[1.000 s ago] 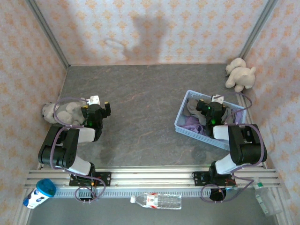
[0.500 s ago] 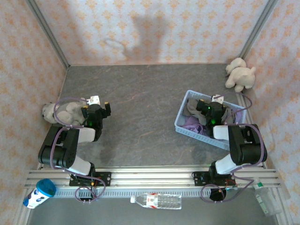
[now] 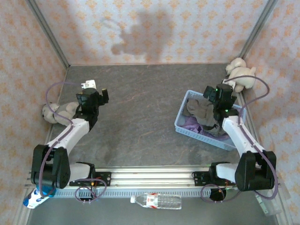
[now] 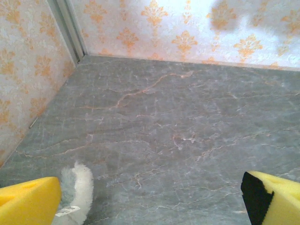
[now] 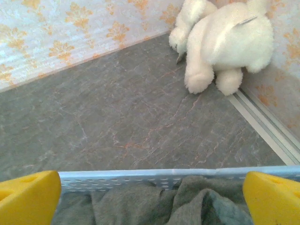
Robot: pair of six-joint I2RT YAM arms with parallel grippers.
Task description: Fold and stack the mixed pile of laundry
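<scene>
Right gripper [image 5: 150,197] spread wide, empty; grey garment [image 5: 201,206] just below, in basket [image 5: 140,177]. Pickup pending, I judge: descend, pinch cloth.

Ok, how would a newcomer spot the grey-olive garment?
On the table's right side sits a light blue mesh basket. The grey-olive garment lies crumpled at its far end. Unlike the lavender T-shirt bunched at the near end, it is dull grey-green.
</scene>
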